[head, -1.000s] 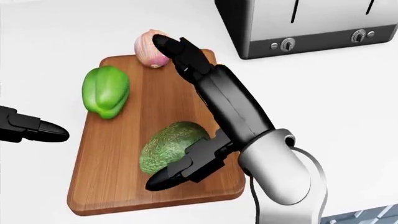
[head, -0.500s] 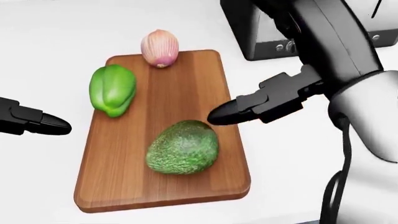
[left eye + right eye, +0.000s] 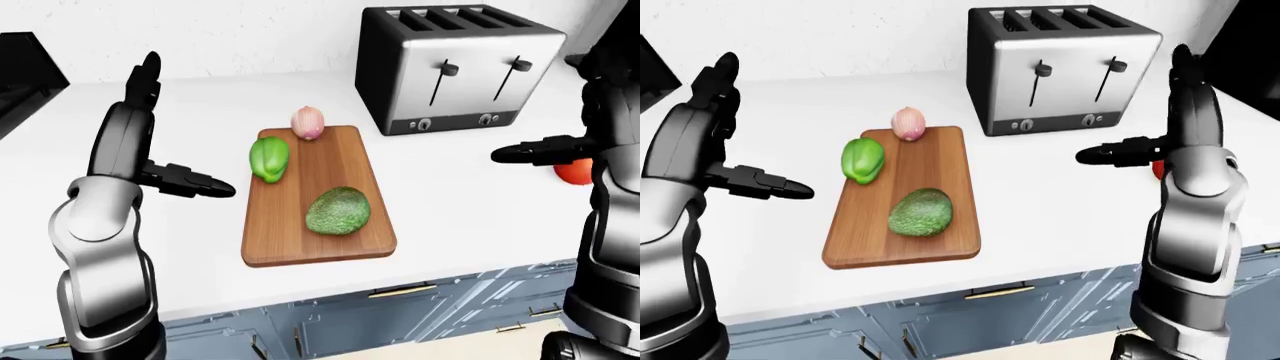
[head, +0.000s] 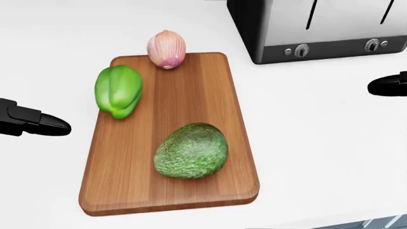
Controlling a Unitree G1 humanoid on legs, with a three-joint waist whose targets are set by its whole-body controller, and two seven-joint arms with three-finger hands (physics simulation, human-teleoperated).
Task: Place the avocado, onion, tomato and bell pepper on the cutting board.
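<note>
waiting off the board [image 3: 320, 240], the tomato [image 3: 574, 172] sits right of the toaster [image 3: 455, 67], partly hidden behind the right hand [image 3: 1130, 154], open and empty like the left hand [image 3: 185, 180]. probably smooth, soft-skinned: cup its sides gently.

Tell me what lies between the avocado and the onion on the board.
Nothing: in the head view only bare wood of the cutting board separates the avocado from the onion; the bell pepper sits off left.
</note>
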